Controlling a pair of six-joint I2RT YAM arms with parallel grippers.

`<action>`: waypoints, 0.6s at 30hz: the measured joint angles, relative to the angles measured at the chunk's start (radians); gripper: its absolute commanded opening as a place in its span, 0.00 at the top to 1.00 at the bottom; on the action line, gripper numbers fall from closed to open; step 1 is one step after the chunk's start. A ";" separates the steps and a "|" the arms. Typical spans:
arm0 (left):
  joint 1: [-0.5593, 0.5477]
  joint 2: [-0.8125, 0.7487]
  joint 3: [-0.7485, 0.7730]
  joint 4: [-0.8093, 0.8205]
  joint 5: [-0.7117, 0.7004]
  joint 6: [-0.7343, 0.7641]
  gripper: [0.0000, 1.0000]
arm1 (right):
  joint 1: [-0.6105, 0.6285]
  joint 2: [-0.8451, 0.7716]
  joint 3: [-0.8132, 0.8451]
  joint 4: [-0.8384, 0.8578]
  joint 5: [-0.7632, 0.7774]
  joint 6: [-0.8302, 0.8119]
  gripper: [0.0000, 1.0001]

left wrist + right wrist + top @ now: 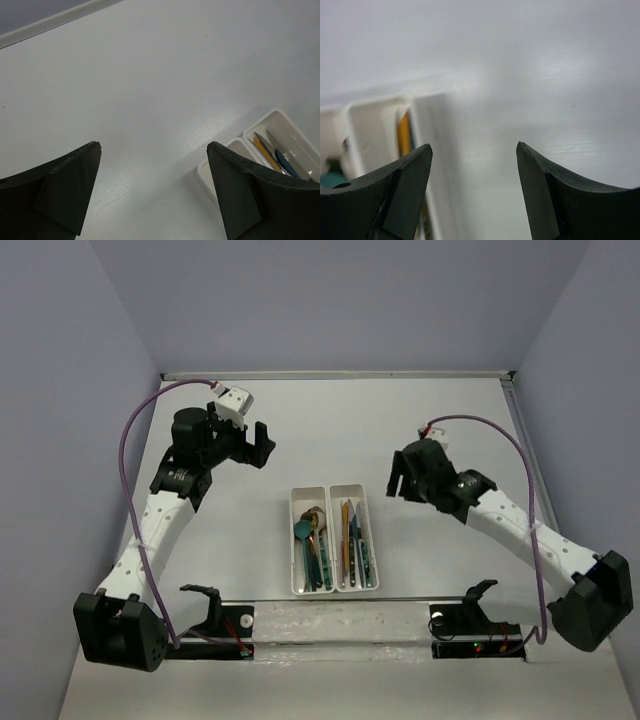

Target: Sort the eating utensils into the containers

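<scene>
All utensils point(345, 530) in view are laid inside the two bins point(309, 489) at the middle of the bench point(450, 420). The left fingers point(55, 195) and right fingers point(395, 200) are spread wide and empty. Sorting is judged done, and only a retreat is called for.

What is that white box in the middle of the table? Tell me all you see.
A white tray, plastic by the look: two long narrow compartments joined side by side. It lies flat on the table. The left compartment holds spoons, some teal; the right holds knives, orange and blue among them. Nothing else touches it.
</scene>
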 measured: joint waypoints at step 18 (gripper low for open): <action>0.340 0.166 -0.315 0.188 -0.245 0.154 0.01 | -0.700 0.121 -0.295 0.489 -0.306 -0.163 0.17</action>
